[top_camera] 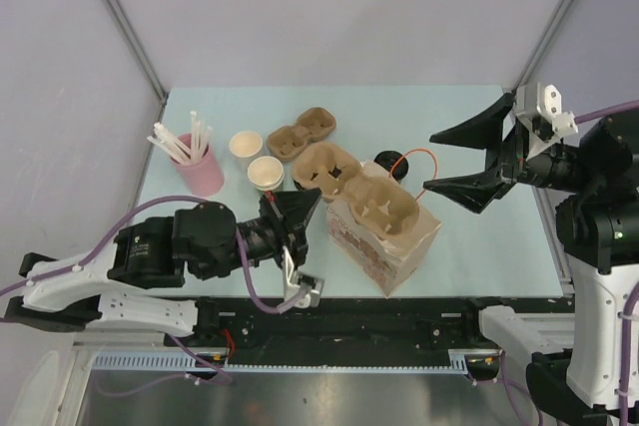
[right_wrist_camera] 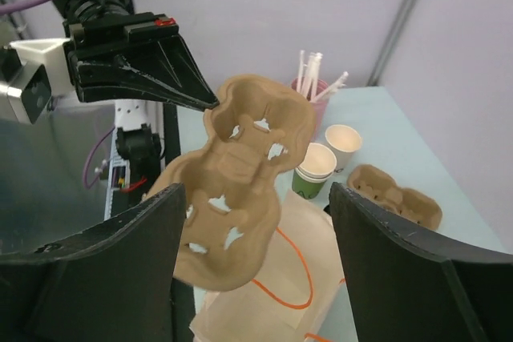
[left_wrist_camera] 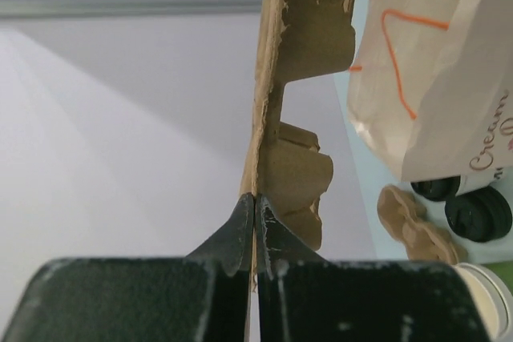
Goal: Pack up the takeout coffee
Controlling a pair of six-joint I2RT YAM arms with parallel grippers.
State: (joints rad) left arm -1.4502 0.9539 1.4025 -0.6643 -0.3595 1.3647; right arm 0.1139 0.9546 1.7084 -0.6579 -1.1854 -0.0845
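The carrier (top_camera: 351, 187) was moulded brown pulp, rough and fibrous, with rounded wells and ragged cut-outs. It hung tilted over the mouth of the bag (top_camera: 399, 251), a creased pale paper sack with pink print and a thin orange cord handle; I could not tell whether the two touched. My left gripper (top_camera: 312, 197) was clenched on the carrier's near-left rim, its black wedge fingers (left_wrist_camera: 236, 226) pinching the thin edge between them.

The lidded cups (left_wrist_camera: 478, 214) stood on the pale blue table (top_camera: 479, 246) just behind the bag, and I saw little of them but their round ribbed black lids. From above, the carrier and bag hid all but a bit of black.

Further back lay a spare carrier (top_camera: 302, 133) of the same pulp. Two open cups (top_camera: 246, 145) stood beside it, then a pink cup (top_camera: 203, 177) bristling with white straws (top_camera: 180, 142).

My left arm was held high above the near edge, reaching right. My right arm was raised at the table's right side, with the right gripper (top_camera: 429, 162) aimed left at the bag, spread wide and holding nothing
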